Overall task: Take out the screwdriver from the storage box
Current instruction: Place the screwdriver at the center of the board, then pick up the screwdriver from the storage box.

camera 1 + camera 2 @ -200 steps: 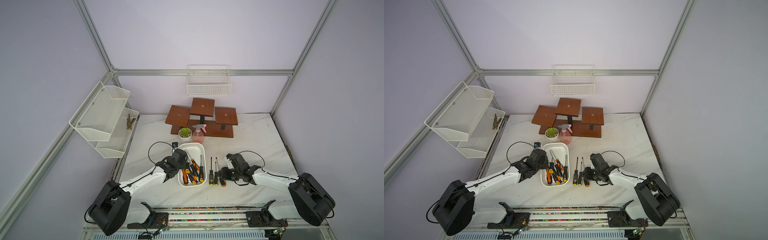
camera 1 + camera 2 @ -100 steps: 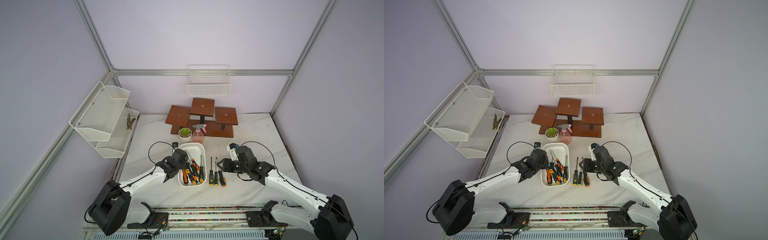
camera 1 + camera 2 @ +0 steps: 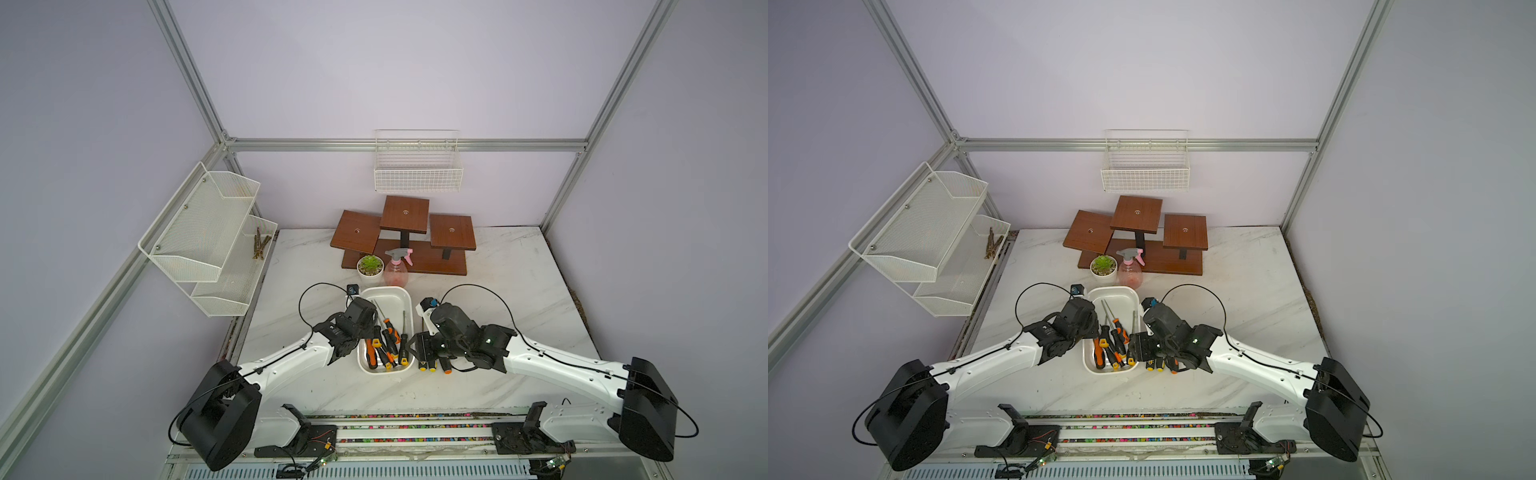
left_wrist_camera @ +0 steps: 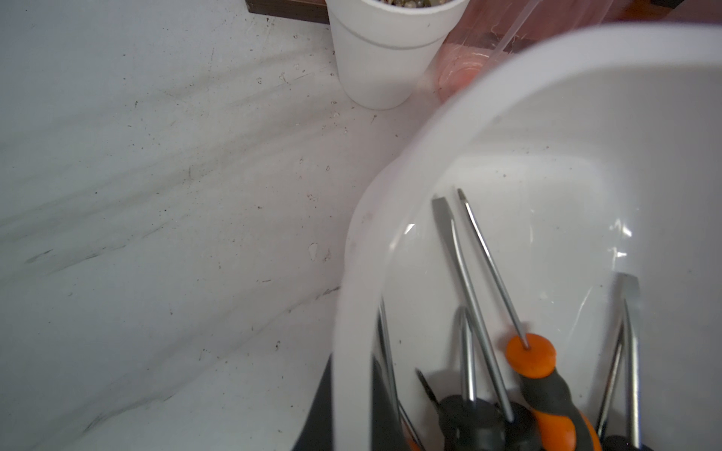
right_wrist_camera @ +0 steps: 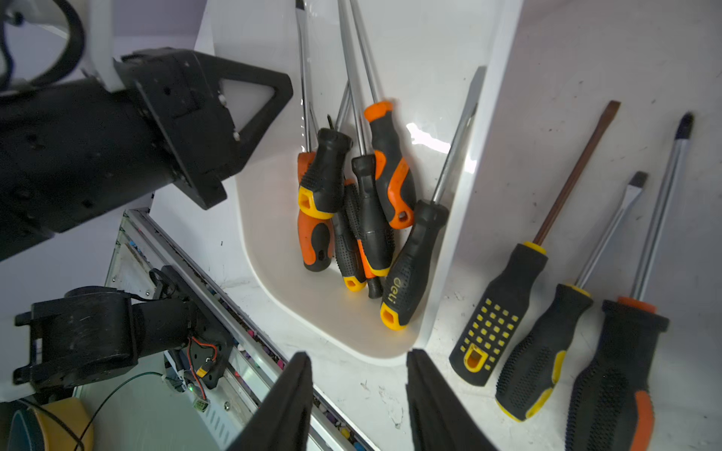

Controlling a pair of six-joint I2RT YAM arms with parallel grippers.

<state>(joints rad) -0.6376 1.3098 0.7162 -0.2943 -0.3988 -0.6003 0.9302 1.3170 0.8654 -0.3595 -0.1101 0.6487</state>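
Right gripper [image 5: 358, 355] hovers half-open, empty; left gripper [image 4: 353, 382] pinches the storage box [image 3: 392, 300] rim, below centre in both top views. Crossed screwdrivers [image 5: 351, 195] could snag, dragging neighbours out.

Pale lilac walls [image 3: 395, 70] close the scene on three sides in both top views, evenly lit without hard shadows, and aluminium bars [image 3: 311, 144] run across the back wall above centre and climb into the upper corners. A white wire basket [image 3: 417, 178] hangs from the horizontal bar at centre, and a two-tier white mesh shelf [image 3: 199, 232] is fixed to the slanting bar at middle left. A white, grey-veined marble surface [image 3: 519, 282] fills the lower middle of the frame, with a dark wooden stand [image 3: 405, 214] of three square platforms at its far edge by the back wall.
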